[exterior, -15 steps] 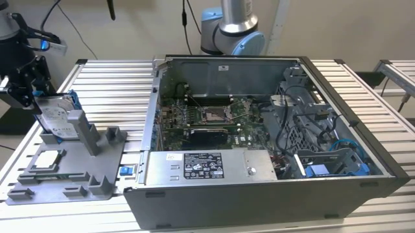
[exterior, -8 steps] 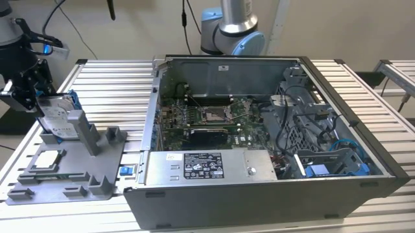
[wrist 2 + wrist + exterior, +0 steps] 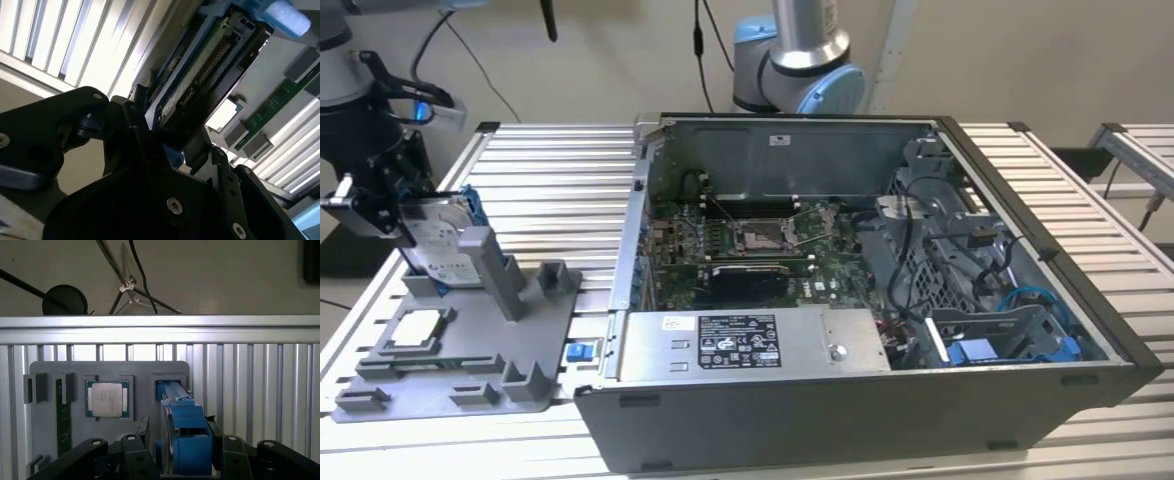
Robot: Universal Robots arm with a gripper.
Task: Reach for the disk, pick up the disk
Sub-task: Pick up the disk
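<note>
The disk [image 3: 435, 240] stood on edge at the far corner of the grey tray [image 3: 467, 365], its silver face and white label turned toward the exterior camera and a blue bracket running round its rim. In the first wrist view it showed edge-on, a thin metal slab capped by the blue bracket, with its far end sitting in a slot of the tray. The gripper [image 3: 178, 426] straddled the disk with one jaw on each flat side. I could not tell whether the jaws pressed on it or stood just clear. The tray lay on a slatted metal table [image 3: 547, 180], with the open case just beside it. A square silver chip [image 3: 414, 328] lay flat in a pocket of the tray near the disk, and a green memory stick [image 3: 62, 415] lay in a groove on the far side of the chip. A grey upright post [image 3: 483, 262] of the tray rose right beside the disk on the case side and covered its lower corner in the exterior view. A small blue part [image 3: 580, 352] lay on the table between the tray and the case. In the second wrist view only the disk's connector end and dark underside showed between the black gripper parts, and its label was hidden. The disk's bottom edge was hidden by the tray.
</note>
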